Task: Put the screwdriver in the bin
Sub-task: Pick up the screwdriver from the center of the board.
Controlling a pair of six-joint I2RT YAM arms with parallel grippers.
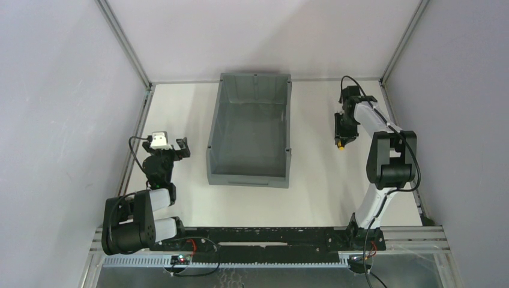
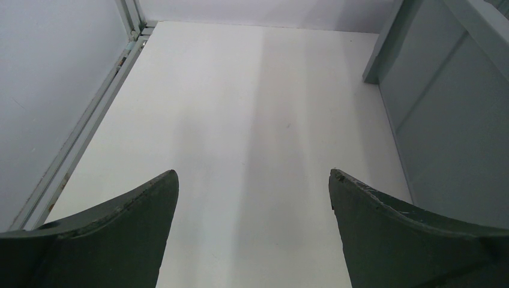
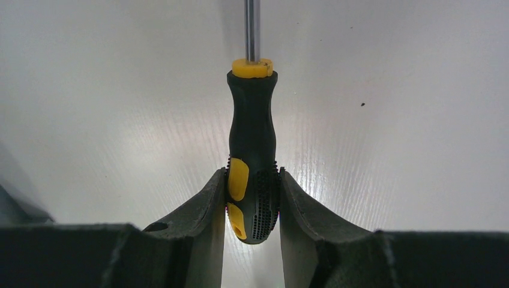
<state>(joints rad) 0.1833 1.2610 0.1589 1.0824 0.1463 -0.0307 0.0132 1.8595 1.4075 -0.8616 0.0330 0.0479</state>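
Note:
The screwdriver (image 3: 252, 144), black handle with yellow patches and a thin metal shaft, is pinched at its butt end between the fingertips of my right gripper (image 3: 252, 180). From above, that right gripper (image 1: 341, 141) hangs to the right of the bin, with a yellow bit of the screwdriver (image 1: 341, 146) showing at its tip. The grey bin (image 1: 250, 174) stands in the middle of the table, with nothing in it. My left gripper (image 1: 180, 147) sits left of the bin. Its fingers (image 2: 138, 222) stand wide apart over bare table, and the bin's wall (image 2: 444, 132) is on their right.
Metal frame posts (image 1: 123, 42) and white walls enclose the table on the left, back and right. A rail (image 2: 78, 138) runs along the table's left edge. Both arm bases are bolted to a black bar (image 1: 264, 237) at the near edge.

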